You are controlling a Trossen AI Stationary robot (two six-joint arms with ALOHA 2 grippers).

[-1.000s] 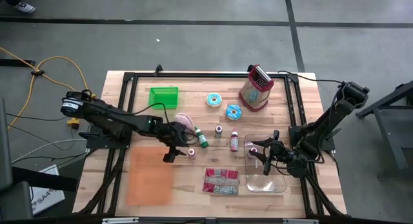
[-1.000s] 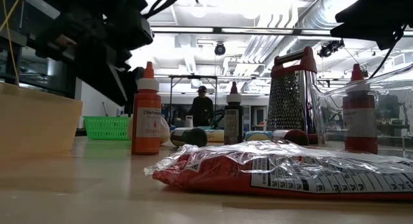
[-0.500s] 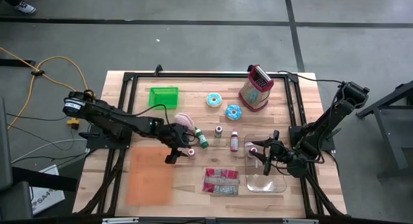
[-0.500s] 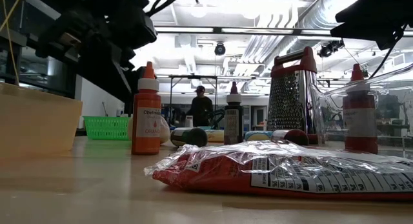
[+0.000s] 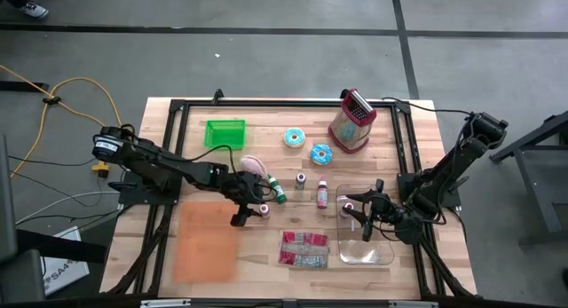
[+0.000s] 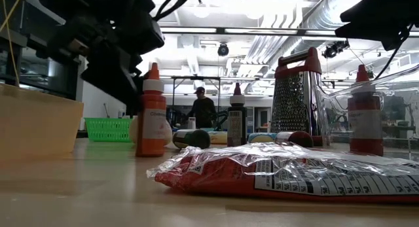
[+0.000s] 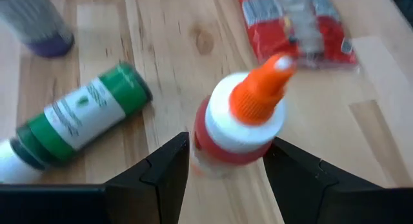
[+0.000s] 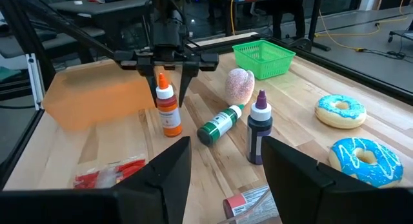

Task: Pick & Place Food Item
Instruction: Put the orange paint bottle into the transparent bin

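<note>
So the left gripper [image 5: 249, 208] is down over the orange-capped bottle [image 5: 264, 209], which stands upright on the table [image 5: 266, 277] near the middle, just beside the green bottle [image 5: 277, 190] lying on its side; the fingers sit partway open on either side of the bottle's shoulder and don't look clamped on it yet. Looks to me like the reach-and-grab step, so next it needs to squeeze shut squarely on the bottle without tipping it, then lift. The right gripper [image 5: 358, 211] waits with its fingers partway open over the clear tray [image 5: 366, 252] on the other side.
</note>
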